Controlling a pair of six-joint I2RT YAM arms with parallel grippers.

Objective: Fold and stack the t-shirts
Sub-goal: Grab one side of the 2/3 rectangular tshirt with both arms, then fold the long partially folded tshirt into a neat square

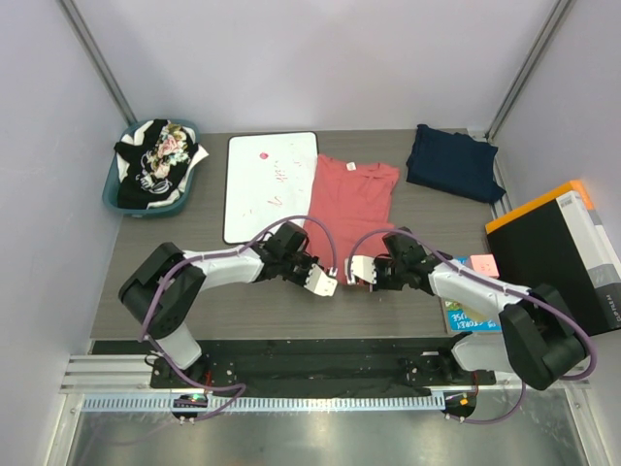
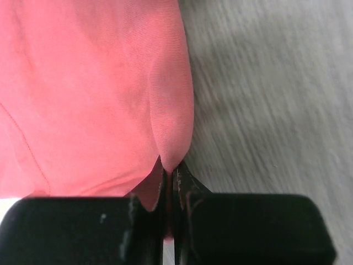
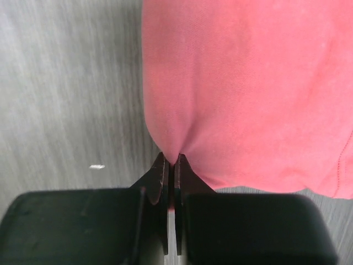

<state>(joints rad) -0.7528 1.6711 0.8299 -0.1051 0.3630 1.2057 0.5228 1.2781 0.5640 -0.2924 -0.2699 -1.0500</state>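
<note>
**Top view.** The salmon shirt point(image 1: 351, 199) lies flat on the table point(image 1: 427, 228) at the centre of the frame, with its collar toward the top edge. The left gripper point(image 1: 325, 281) and right gripper point(image 1: 363, 271) sit close together at its lower hem, just below centre. The navy shirt point(image 1: 453, 162) lies folded at the upper right. A white board point(image 1: 269, 184) lies just left of the salmon shirt. A blue basket point(image 1: 113, 190) at the upper left holds a heap of shirts point(image 1: 155, 163): black, white and floral. A black and orange box point(image 1: 558, 254) stands at the right edge.

**Left wrist view.** The left gripper point(image 2: 170, 172) is pinched tight on a fold of the salmon shirt point(image 2: 94, 94), which fills the upper left. Bare table point(image 2: 276, 99) fills the right.

**Right wrist view.** The right gripper point(image 3: 171, 164) is likewise clamped on an edge of the salmon shirt point(image 3: 248, 88), which fills the upper right. Bare table point(image 3: 66, 83) fills the left.
</note>
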